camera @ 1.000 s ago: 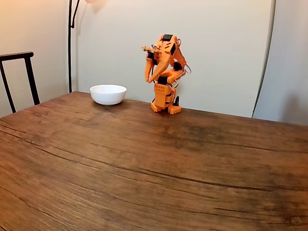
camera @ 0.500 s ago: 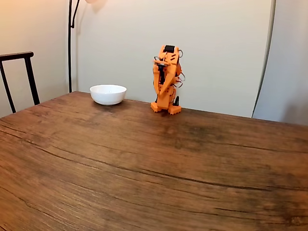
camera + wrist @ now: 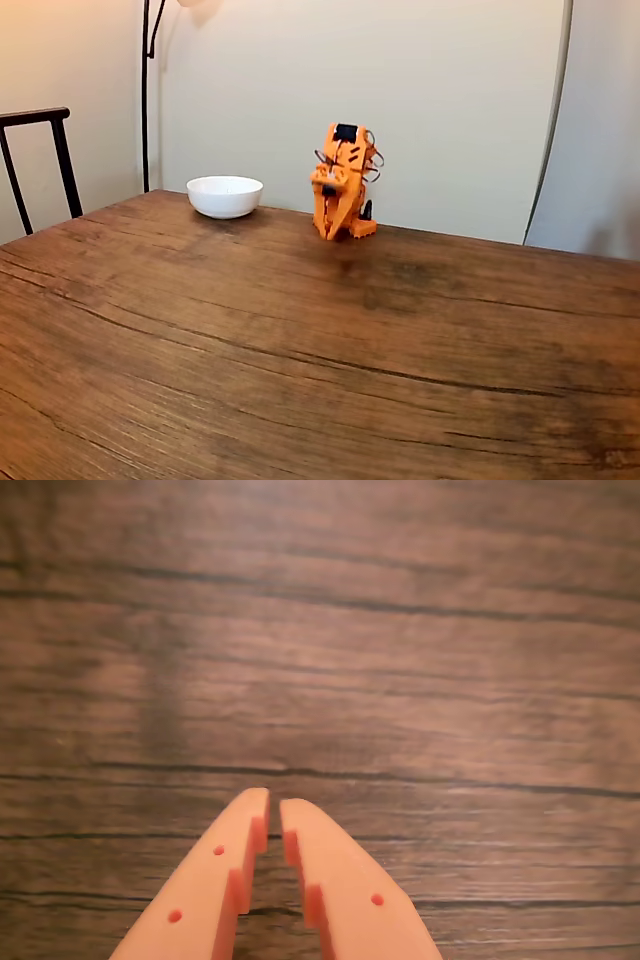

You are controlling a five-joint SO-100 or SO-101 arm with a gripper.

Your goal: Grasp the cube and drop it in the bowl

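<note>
The white bowl (image 3: 225, 195) stands at the back left of the wooden table in the fixed view. To its right the orange arm is folded over its base, and my gripper (image 3: 328, 234) points down close to the table. In the wrist view the gripper (image 3: 268, 806) enters from the bottom edge. Its two orange fingers (image 3: 215, 875) lie nearly together with nothing between them, above bare wood. The cube is out of view.
A dark chair back (image 3: 40, 150) stands beyond the table's left edge, and a lamp pole (image 3: 146, 90) rises behind the bowl. The wooden table (image 3: 300, 350) stretches wide towards the camera.
The arm has turned from facing the bowl side to facing forward. It has folded down, bringing the gripper from head height to just above the table.
</note>
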